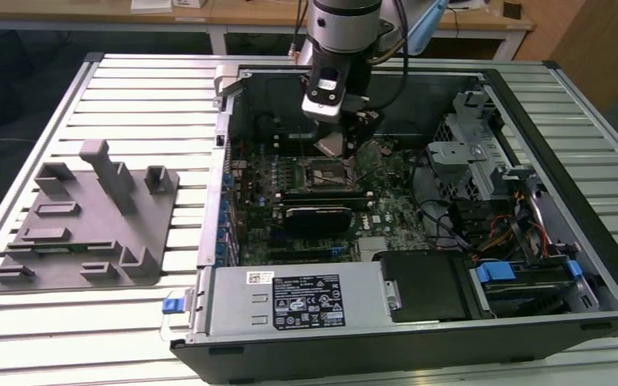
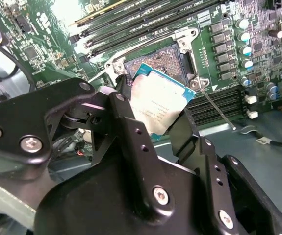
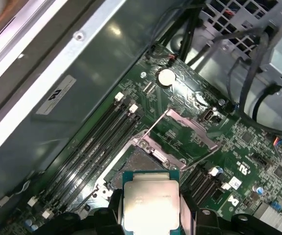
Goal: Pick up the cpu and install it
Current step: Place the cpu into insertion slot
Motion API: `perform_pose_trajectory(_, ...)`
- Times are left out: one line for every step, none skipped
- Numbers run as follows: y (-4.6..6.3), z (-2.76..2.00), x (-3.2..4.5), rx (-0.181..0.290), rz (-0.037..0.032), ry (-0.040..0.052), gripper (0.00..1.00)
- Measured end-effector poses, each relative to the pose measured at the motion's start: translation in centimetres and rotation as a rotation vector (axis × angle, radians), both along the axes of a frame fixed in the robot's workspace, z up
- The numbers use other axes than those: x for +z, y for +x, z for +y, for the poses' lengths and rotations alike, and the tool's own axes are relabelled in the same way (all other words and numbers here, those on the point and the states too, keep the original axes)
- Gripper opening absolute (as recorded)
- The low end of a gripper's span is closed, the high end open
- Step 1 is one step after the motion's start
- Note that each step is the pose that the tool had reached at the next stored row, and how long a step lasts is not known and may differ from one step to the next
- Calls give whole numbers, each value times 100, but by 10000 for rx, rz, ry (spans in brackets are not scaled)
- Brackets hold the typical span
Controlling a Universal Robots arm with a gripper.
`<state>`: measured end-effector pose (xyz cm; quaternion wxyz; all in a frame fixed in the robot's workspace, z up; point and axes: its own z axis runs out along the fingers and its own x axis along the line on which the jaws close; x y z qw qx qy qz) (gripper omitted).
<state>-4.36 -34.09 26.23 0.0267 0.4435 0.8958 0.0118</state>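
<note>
The arm reached down from above into an open computer case [image 1: 566, 88] that lay on its side on a slatted metal table [image 1: 126, 96]. The gripper [image 1: 334, 146] [image 2: 155, 111] [image 3: 150, 218] was closed on the cpu [image 1: 331, 143] [image 2: 159, 100] [image 3: 150, 201], one black finger [image 2: 126, 112] pressed against one edge of the chip and the other against the opposite edge. The cpu's silvery top faced the cameras in both wrist views, with its thin greenish rim showing at the edges. It hung tilted just over the socket [image 1: 328, 170] [image 2: 160, 58] [image 3: 141, 161] on the green circuit board [image 1: 389, 213] and was not seated in it; whether a corner touched the socket could not be told. The socket's metal frame [image 3: 190, 128] stood swung open beside it, leaving the bed of contacts bare. Long dark memory slots [image 3: 99, 142] ran along one side of the socket, and a round coin battery [image 3: 166, 76] sat farther off on the board. In the exterior view a grey power supply [image 1: 287, 293] with a label filled the near end of the case, and a grey moulded holder [image 1: 84, 229] with upright posts rested on the table close beside the case, toward the exterior view's left
</note>
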Motion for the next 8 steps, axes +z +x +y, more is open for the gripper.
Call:
perform_pose_trajectory(0, 0, 0, -91, 0, 0, 55)
perform_pose_trajectory(0, 0, 0, -181, 0, 1, 55)
perform_pose_trajectory(0, 0, 0, -279, 0, 0, 55)
perform_pose_trajectory(0, 0, 0, -372, 0, 0, 55)
perform_pose_trajectory(0, 0, 0, -463, 0, 0, 55)
perform_pose_trajectory(0, 0, 0, -560, -1, 1, 55)
perform_pose_trajectory(0, 0, 0, -677, 0, 0, 55)
perform_pose_trajectory(0, 0, 0, -784, 0, 0, 55)
